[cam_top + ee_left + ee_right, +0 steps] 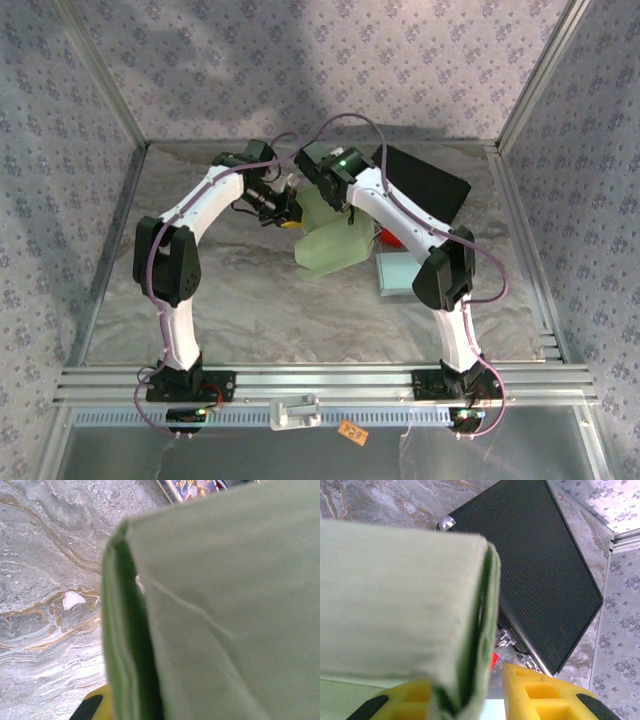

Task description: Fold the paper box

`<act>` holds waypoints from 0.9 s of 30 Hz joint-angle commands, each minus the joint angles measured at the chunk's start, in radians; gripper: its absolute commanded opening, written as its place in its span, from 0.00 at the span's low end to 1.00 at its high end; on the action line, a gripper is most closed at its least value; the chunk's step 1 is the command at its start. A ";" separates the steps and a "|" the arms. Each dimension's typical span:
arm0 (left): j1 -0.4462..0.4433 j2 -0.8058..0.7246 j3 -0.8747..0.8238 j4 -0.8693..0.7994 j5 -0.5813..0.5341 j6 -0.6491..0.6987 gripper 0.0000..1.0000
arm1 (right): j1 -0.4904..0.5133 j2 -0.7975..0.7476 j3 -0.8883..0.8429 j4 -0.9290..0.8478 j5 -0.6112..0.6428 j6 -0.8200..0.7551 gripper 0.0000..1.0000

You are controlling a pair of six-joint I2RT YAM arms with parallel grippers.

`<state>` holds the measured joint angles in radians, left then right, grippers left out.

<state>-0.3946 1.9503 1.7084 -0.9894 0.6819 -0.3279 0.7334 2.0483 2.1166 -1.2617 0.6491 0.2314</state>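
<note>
The pale green paper box (330, 245) hangs partly folded above the middle of the table, between both arms. My left gripper (288, 212) is at its upper left edge, shut on a wall of the box. In the left wrist view the green paper box (225, 605) is close up, with one yellow finger (100, 706) at its lower left. My right gripper (320, 203) reaches in from above. In the right wrist view a doubled edge of the box (395, 605) lies between the jaws of the right gripper (470, 700). The right finger (540, 695) stands apart from the paper, so that gripper is open.
A black case (425, 185) lies at the back right, close behind the box (545, 570). A small red object (388, 238) and a pale flat card (398, 272) sit under the right arm. Marble tabletop (250, 300) is bounded by metal rails and patterned walls.
</note>
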 commanded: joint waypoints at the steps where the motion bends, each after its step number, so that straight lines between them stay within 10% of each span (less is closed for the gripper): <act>1: 0.003 -0.034 0.040 -0.011 0.004 -0.009 0.00 | -0.004 -0.053 -0.034 -0.029 0.005 0.026 0.16; 3: 0.002 -0.033 0.040 -0.010 0.004 -0.007 0.00 | -0.006 -0.049 -0.035 -0.025 0.035 0.028 0.00; 16: -0.006 -0.049 0.002 0.031 -0.058 -0.062 0.00 | 0.006 -0.009 0.013 -0.040 -0.010 0.059 0.00; 27: -0.020 -0.114 -0.261 0.185 -0.129 -0.132 0.02 | 0.008 -0.067 -0.315 0.137 -0.253 0.194 0.00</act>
<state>-0.4263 1.8790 1.4876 -0.8825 0.5785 -0.4358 0.7418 2.0026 1.8469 -1.1114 0.4927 0.3771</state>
